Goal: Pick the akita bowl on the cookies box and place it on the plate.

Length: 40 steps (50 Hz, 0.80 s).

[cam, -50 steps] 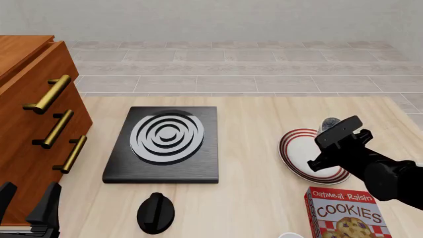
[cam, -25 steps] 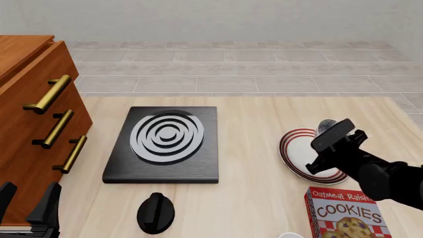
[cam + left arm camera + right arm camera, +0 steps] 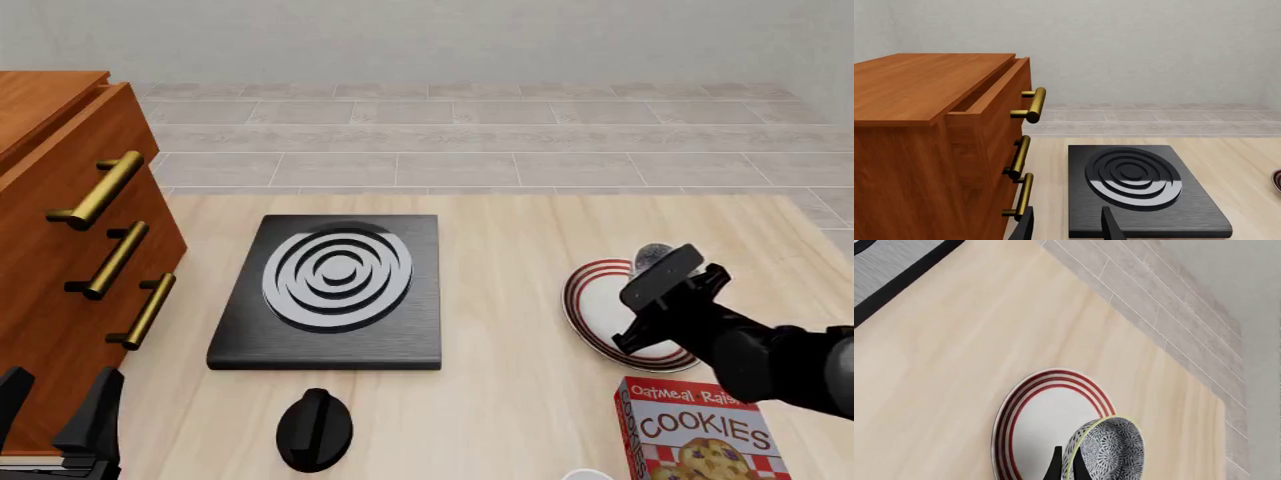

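My right gripper [image 3: 657,278] hangs over the red-ringed white plate [image 3: 585,298], shut on the rim of the akita bowl [image 3: 649,256]. In the right wrist view the speckled bowl [image 3: 1111,450] is tilted on its side, pinched between the fingertips [image 3: 1057,466] just above the far part of the plate [image 3: 1037,427]. Nothing rests on the red cookies box [image 3: 697,432], which stands near the front edge, closer to me than the plate. My left gripper [image 3: 56,418] stays open and empty at the front left, next to the cabinet.
A wooden drawer cabinet [image 3: 60,250] with brass handles fills the left side. A black square slab [image 3: 334,290] with white rings lies mid-table, also in the left wrist view [image 3: 1141,187]. A black knob-like object [image 3: 315,430] sits in front of the slab.
My right gripper has carried the bowl a little left and lower over the plate. The left arm has not moved.
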Each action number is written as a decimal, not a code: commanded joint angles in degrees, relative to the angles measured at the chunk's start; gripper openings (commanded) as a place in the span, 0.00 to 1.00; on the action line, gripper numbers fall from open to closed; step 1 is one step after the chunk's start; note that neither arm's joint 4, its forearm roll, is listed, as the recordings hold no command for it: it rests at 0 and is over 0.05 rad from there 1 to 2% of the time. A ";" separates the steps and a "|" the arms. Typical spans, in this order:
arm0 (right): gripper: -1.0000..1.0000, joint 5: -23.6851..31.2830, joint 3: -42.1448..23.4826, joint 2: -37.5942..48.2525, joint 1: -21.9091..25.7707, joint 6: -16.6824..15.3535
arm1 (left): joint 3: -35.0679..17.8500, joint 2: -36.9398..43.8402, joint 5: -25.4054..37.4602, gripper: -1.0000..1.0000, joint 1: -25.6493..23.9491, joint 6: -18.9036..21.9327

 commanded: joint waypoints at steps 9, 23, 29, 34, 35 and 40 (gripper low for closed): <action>0.00 -1.80 -0.93 2.58 -0.22 -0.43 | 0.00 0.00 0.00 1.00 0.00 0.00; 0.00 -2.92 -1.22 4.47 -0.43 -0.71 | 0.00 0.00 0.00 1.00 0.00 0.00; 0.00 -3.70 -1.41 5.56 -0.70 -1.16 | 0.00 0.00 0.00 1.00 0.00 0.00; 0.00 -4.17 -1.61 6.19 -1.06 -1.55 | 0.00 0.00 0.00 1.00 0.00 0.00; 0.00 -4.34 -1.64 6.33 -1.26 -1.64 | 0.00 0.00 0.00 1.00 0.00 0.00; 0.00 -4.61 -1.83 6.82 -1.29 -1.48 | 0.00 0.00 0.00 1.00 0.00 0.00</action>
